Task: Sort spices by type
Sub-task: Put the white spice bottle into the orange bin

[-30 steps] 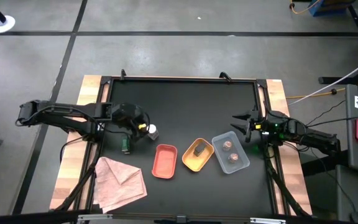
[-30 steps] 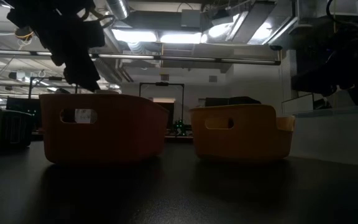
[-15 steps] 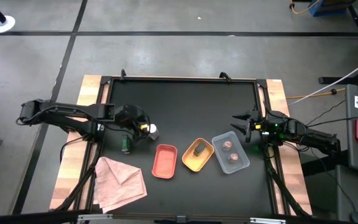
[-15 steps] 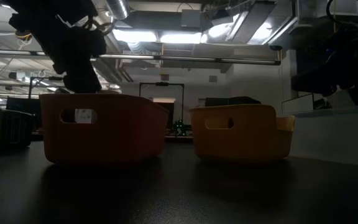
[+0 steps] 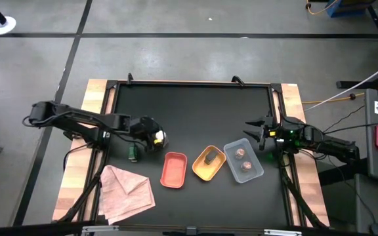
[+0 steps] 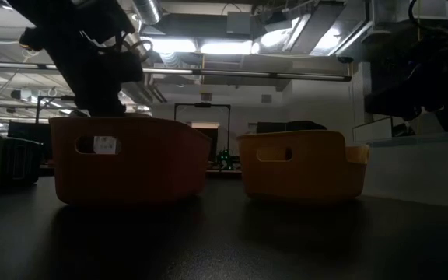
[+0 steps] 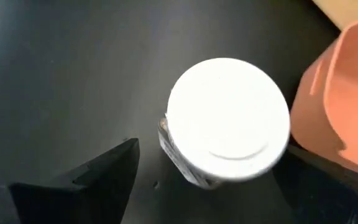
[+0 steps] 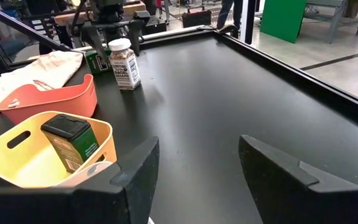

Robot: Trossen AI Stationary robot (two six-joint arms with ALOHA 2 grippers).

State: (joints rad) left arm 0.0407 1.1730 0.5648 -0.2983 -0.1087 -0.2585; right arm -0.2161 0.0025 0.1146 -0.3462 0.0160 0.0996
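Left pincer (image 5: 155, 137), fingers apart, straddles the white-capped jar (image 7: 227, 121) standing at the red tray's (image 5: 174, 170) 11 o'clock. Next: close, lift, tray it. Right pincer (image 5: 253, 128) waits, apart.

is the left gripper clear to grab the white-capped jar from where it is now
Probably yes. The left gripper is open right over the white-capped jar, one finger on each side. The red tray sits close beside the jar, leaving little room on that side.
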